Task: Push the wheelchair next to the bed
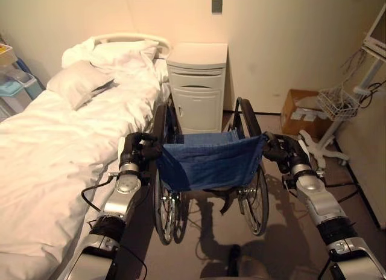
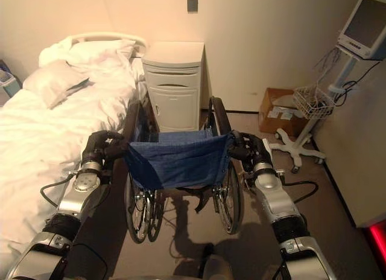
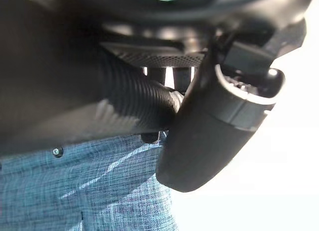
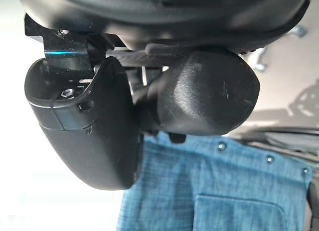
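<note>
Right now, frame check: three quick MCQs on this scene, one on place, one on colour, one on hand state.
1. The bedside cabinet stands:
A. ahead of the wheelchair
B. behind the robot
C. on the bed

2. The wheelchair's backrest cloth is:
A. red
B. blue
C. white

3. The left hand and right hand are:
A. open on the bed
B. hanging free
C. curled round the push handles

Answers:
1 A: it stands against the wall past the chair.
2 B: blue fabric.
3 C: wrist views show fingers round grips.

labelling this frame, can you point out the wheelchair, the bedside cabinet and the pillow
wheelchair (image 1: 208, 162): left eye view, on the blue fabric backrest.
bedside cabinet (image 1: 196, 105): left eye view, on its white front door.
pillow (image 1: 78, 82): left eye view, on the top face of the loose pillow on the bed.
</note>
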{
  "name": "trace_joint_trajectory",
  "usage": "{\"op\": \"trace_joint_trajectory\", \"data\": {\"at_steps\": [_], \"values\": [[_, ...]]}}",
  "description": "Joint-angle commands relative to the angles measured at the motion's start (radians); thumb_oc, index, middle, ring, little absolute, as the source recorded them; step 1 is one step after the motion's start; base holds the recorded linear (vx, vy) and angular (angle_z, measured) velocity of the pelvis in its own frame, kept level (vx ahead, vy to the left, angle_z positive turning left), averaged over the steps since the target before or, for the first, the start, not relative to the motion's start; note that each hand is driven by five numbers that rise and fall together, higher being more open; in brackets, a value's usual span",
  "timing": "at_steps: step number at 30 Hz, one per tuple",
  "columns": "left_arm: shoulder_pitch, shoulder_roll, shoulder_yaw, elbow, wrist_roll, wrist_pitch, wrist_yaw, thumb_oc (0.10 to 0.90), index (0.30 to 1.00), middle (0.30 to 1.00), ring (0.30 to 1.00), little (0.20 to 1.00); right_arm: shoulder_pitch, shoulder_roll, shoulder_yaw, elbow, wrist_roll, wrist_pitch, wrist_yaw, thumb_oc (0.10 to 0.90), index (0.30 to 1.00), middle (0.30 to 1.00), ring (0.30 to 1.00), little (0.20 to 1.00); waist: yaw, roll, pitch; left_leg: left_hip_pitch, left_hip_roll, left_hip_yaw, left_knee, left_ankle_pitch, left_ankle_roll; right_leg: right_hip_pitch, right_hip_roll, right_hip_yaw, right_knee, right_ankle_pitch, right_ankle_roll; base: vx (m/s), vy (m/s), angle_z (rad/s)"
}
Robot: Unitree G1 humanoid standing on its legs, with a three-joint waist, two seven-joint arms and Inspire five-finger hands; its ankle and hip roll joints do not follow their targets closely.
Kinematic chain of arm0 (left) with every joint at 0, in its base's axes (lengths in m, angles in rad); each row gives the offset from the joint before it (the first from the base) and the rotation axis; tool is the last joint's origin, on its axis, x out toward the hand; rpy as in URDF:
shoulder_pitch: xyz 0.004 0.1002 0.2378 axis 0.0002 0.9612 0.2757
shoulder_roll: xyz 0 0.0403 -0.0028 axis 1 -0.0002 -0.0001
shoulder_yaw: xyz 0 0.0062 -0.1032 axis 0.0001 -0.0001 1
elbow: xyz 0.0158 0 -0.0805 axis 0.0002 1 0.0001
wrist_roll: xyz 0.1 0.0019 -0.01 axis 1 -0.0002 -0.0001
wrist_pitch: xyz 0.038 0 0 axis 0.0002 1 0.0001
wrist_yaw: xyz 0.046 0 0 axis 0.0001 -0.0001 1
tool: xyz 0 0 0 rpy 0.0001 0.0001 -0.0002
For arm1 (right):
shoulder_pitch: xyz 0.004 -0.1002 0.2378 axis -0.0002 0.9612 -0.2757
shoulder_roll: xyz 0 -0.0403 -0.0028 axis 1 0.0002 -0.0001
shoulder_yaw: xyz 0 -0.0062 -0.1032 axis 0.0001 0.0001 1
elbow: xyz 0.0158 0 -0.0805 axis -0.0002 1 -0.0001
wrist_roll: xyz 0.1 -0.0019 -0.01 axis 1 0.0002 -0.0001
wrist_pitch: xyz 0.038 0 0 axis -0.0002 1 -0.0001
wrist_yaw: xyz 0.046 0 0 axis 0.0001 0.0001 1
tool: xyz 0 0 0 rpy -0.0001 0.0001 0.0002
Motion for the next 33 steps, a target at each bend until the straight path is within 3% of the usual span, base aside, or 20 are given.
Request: {"op": "trace_joint_trajectory", "data": {"at_steps": [1,2,3,4,6,7,8,9,12,13,14,24,33], "values": [[-0.003,0.000,-0.045,0.027,0.030,0.016,0.002,0.400,0.300,0.300,0.300,0.300,0.080,-0.015,0.139,0.058,-0.029,0.018,0.087,0.400,0.300,0.300,0.300,0.300,-0.001,0.001,0.062,-0.082,0.006,0.019,-0.009,0.196,0.008,0.177,0.012,-0.019,-0.271,0.123,0.076,0.25,0.153,-0.08],[-0.012,0.001,-0.049,0.023,0.018,0.010,0.018,0.400,0.300,0.300,0.300,0.300,0.055,-0.016,0.151,0.069,-0.023,0.016,0.071,0.400,0.300,0.300,0.300,0.300,0.032,0.014,0.089,-0.130,0.033,-0.015,-0.244,0.269,0.000,0.255,0.031,0.011,-0.288,0.098,0.086,0.24,0.163,-0.25],[-0.008,-0.003,-0.053,0.013,0.011,0.008,0.033,0.400,0.300,0.300,0.300,0.300,0.056,-0.020,0.144,0.069,-0.030,0.013,0.082,0.400,0.300,0.300,0.300,0.300,0.043,0.007,0.095,-0.159,0.013,-0.056,-0.201,0.249,0.008,0.265,0.022,0.016,-0.291,0.094,0.087,0.32,0.226,-0.31],[-0.004,-0.010,-0.044,0.002,0.023,0.017,0.029,0.400,0.300,0.300,0.300,0.300,0.054,-0.018,0.150,0.055,-0.026,0.031,0.070,0.400,0.300,0.300,0.300,0.300,0.041,0.005,0.086,-0.130,-0.006,-0.049,-0.244,0.201,0.026,0.250,0.013,0.016,-0.281,0.083,0.093,0.18,0.138,-0.22],[-0.006,-0.008,-0.046,-0.003,0.027,0.032,0.027,0.400,0.300,0.300,0.300,0.300,0.069,-0.011,0.147,0.061,-0.031,0.021,0.066,0.400,0.300,0.300,0.300,0.300,0.038,0.023,0.069,-0.065,-0.013,-0.048,-0.362,0.197,0.030,0.232,0.009,-0.014,-0.264,0.076,0.104,0.16,0.137,-0.33],[-0.008,-0.002,-0.045,-0.004,0.023,0.035,0.025,0.435,0.352,0.352,0.352,0.352,0.072,-0.010,0.145,0.066,-0.034,0.014,0.070,0.400,0.300,0.300,0.300,0.300,0.039,0.028,0.064,-0.047,-0.018,-0.053,-0.387,0.196,0.031,0.228,0.008,-0.020,-0.261,0.075,0.106,0.17,0.104,-0.26],[-0.010,0.007,-0.038,-0.003,0.021,0.034,0.019,0.593,0.589,0.589,0.589,0.589,0.074,-0.010,0.142,0.075,-0.035,0.005,0.077,0.400,0.300,0.300,0.300,0.300,0.039,0.035,0.057,-0.022,-0.020,-0.052,-0.420,0.201,0.030,0.227,0.006,-0.025,-0.261,0.073,0.111,0.19,0.067,-0.05],[-0.006,0.014,-0.028,0.001,0.024,0.030,0.006,0.800,0.900,0.900,0.900,0.900,0.074,-0.011,0.132,0.094,-0.037,-0.009,0.091,0.400,0.300,0.300,0.300,0.300,0.040,0.039,0.043,-0.002,-0.020,-0.043,-0.447,0.199,0.031,0.228,0.004,-0.033,-0.270,0.071,0.114,0.18,0.046,-0.03],[0.010,0.011,-0.021,-0.009,0.032,0.036,-0.021,0.800,0.900,0.900,0.900,0.900,0.066,-0.013,0.120,0.139,-0.030,-0.017,0.113,0.408,0.312,0.312,0.312,0.312,0.052,0.046,0.020,0.017,-0.029,-0.051,-0.488,0.199,0.037,0.232,0.006,-0.031,-0.280,0.067,0.119,0.17,0.008,-0.05],[0.010,0.011,-0.021,-0.010,0.038,0.038,-0.021,0.800,0.900,0.900,0.900,0.900,0.064,-0.013,0.119,0.143,-0.026,-0.015,0.113,0.488,0.432,0.432,0.432,0.432,0.052,0.046,0.018,0.019,-0.028,-0.049,-0.490,0.199,0.037,0.233,0.006,-0.032,-0.281,0.066,0.119,0.16,-0.006,-0.30],[0.010,0.013,-0.025,-0.011,0.048,0.041,-0.019,0.800,0.900,0.900,0.900,0.900,0.059,-0.013,0.120,0.155,-0.016,-0.012,0.115,0.800,0.900,0.900,0.900,0.900,0.054,0.046,0.014,0.024,-0.027,-0.045,-0.493,0.198,0.038,0.236,0.007,-0.034,-0.282,0.063,0.119,0.12,-0.002,-0.35],[0.015,0.035,-0.020,0.017,0.061,0.050,-0.037,0.800,0.900,0.900,0.900,0.900,0.038,-0.010,0.128,0.166,-0.030,0.022,0.082,0.800,0.900,0.900,0.900,0.900,0.054,0.057,0.011,0.046,-0.029,-0.040,-0.520,0.201,0.046,0.252,0.011,-0.025,-0.294,0.059,0.119,0.10,0.018,-0.07],[0.059,0.049,0.006,-0.026,0.075,0.034,-0.046,0.800,0.900,0.900,0.900,0.900,0.061,-0.056,0.110,0.086,-0.096,0.048,0.079,0.800,0.900,0.900,0.900,0.900,0.055,0.054,0.014,0.064,-0.030,-0.029,-0.534,0.195,0.053,0.271,0.016,-0.025,-0.307,0.054,0.120,0.05,0.003,-0.04]]}}
